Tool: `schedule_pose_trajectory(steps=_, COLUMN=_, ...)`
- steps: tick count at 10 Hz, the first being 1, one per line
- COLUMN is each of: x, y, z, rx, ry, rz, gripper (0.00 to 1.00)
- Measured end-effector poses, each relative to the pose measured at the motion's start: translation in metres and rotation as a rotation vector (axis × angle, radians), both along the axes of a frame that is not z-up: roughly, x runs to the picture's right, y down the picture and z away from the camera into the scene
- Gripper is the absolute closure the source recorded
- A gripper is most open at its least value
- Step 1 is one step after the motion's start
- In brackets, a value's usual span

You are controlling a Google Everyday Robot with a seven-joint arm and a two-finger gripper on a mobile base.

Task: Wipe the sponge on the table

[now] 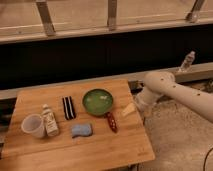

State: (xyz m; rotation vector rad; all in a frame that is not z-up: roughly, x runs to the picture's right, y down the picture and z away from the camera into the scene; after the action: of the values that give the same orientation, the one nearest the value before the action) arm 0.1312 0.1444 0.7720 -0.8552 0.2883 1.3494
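Observation:
The light-blue sponge lies flat on the wooden table, toward the front and a bit left of centre. My gripper hovers over the table's right edge, at the end of the white arm that reaches in from the right. It is open and holds nothing. It is well right of the sponge, with the pan's red handle in between.
A green pan sits mid-table behind the sponge. A black striped block, a small bottle and a white cup stand to the left. A clear bottle stands on the ledge at far right.

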Motion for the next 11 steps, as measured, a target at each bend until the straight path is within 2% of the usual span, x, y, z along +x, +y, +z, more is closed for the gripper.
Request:
schedule_pose_trajectory(steps=3, x=-0.092, y=-0.002, z=-0.022, rx=0.042, ry=-0.091, rz=-0.043, gripper=0.2)
schedule_pose_trajectory(steps=4, x=-0.108, y=-0.001, z=-0.027, rx=0.052, ry=-0.111, rz=-0.046, gripper=0.2)
schedule_pose_trajectory(steps=9, x=-0.11, y=-0.001, z=-0.028, rx=0.053, ry=-0.113, rz=-0.046, gripper=0.2)
schedule_pose_trajectory(steps=11, x=-0.107, y=0.002, z=-0.025, rx=0.04, ry=-0.119, rz=-0.043, gripper=0.2)
